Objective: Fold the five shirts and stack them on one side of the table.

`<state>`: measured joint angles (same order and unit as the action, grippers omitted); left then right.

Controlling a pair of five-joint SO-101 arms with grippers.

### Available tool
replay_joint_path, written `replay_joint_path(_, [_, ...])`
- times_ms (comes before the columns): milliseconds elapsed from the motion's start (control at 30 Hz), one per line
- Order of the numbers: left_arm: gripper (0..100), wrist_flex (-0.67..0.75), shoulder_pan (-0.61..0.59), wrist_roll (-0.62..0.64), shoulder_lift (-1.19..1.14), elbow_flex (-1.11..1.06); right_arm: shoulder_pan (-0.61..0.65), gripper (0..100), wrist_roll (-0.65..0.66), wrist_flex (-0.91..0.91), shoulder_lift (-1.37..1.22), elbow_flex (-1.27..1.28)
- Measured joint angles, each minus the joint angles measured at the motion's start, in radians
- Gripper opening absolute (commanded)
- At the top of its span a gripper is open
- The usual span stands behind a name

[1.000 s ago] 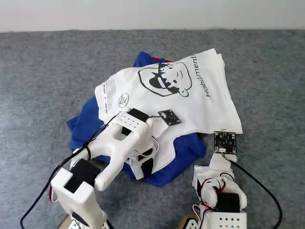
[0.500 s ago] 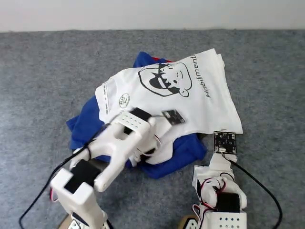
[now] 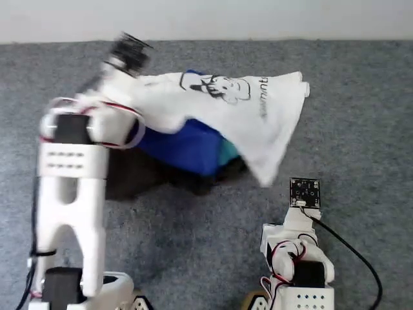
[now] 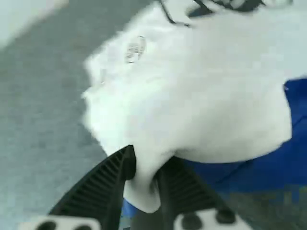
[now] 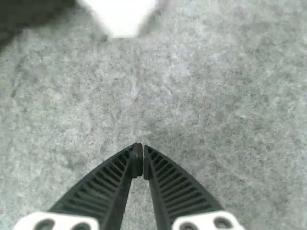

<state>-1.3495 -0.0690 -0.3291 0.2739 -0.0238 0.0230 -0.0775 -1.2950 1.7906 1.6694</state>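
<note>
Swung far-left, peeling white printed cotton shirt (image 3: 258, 119) off blue fabric heap (image 3: 184, 147), pinched in left gripper (image 4: 146, 165). Rests right gripper (image 5: 143, 154) closed, empty; next, lay shirt flat.

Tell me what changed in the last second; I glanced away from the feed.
The left gripper, shut on the white shirt, swung up and away to the far left, lifting the shirt's edge; the blue shirt beneath drew back too. The right gripper stayed shut, low over the gray table.
</note>
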Motion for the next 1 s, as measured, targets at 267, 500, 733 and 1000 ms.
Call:
replay_joint_path(267, [1, -0.002, -0.341, 0.0, 0.005, 0.175, 0.0, 1.4, 0.0, 0.0, 0.0, 0.0])
replay_joint_path(500, [1, 0.009, -0.638, 0.0, 0.005, 0.256, 0.0, 1.4, 0.0, 0.0, 0.0, 0.0])
replay_joint_path(733, [1, 0.206, -0.918, 0.003, 0.005, 0.256, 0.0, 1.4, 0.0, 0.0, 0.0, 0.0])
replay_joint_path(1000, [1, 0.341, -1.099, 0.003, -0.086, 0.258, 0.0, 1.4, 0.0, 0.0, 0.0, 0.0])
